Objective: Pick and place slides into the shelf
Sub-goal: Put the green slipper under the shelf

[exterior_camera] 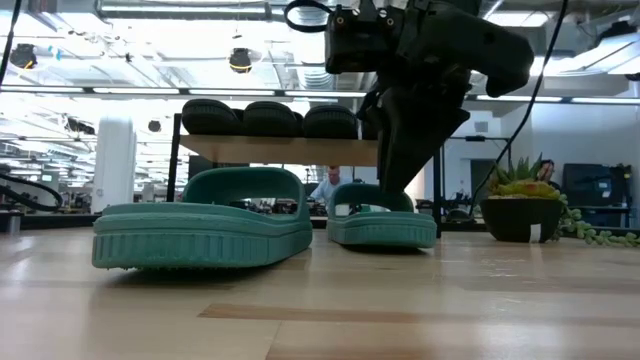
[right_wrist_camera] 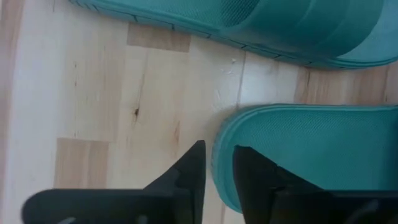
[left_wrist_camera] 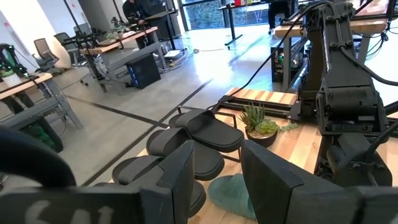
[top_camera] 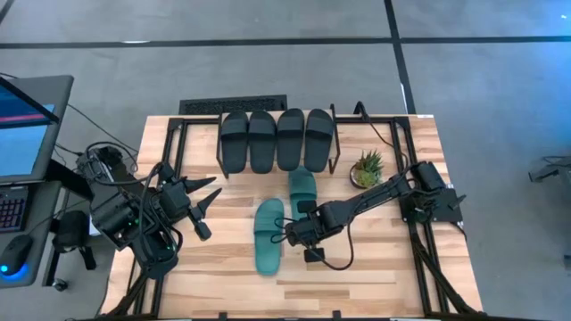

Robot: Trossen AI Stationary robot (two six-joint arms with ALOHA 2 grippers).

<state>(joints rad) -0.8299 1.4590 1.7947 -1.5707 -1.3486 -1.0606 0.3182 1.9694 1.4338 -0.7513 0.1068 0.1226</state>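
Two teal slides lie sole-down on the table. One is nearer the front edge [top_camera: 269, 234] [exterior_camera: 205, 232]; the other is closer to the shelf [top_camera: 303, 190] [exterior_camera: 380, 226]. Several black slides [top_camera: 277, 138] sit side by side on the shelf's plank top [exterior_camera: 285, 150]. My right gripper [top_camera: 302, 229] [right_wrist_camera: 219, 152] is just above the near end of the farther teal slide, its fingers parted. My left gripper [top_camera: 212, 192] [left_wrist_camera: 217, 171] hangs open above the table's left side, touching nothing. My right gripper holds nothing, above the rim of the farther teal slide's near end [right_wrist_camera: 222, 140]. One finger [right_wrist_camera: 193, 168] stands outside the rim over the bare wood. The other [right_wrist_camera: 252, 177] is over the footbed. The fingers slant down from above and from the right; the slide lies flat on the table.
A small potted plant [top_camera: 367, 169] [exterior_camera: 520, 215] stands right of the shelf, close beside my right arm. Black frame rails run along the table's left and right sides. Bare wood lies in front of the teal slides toward the near edge. A monitor and keyboard sit off the table's left.
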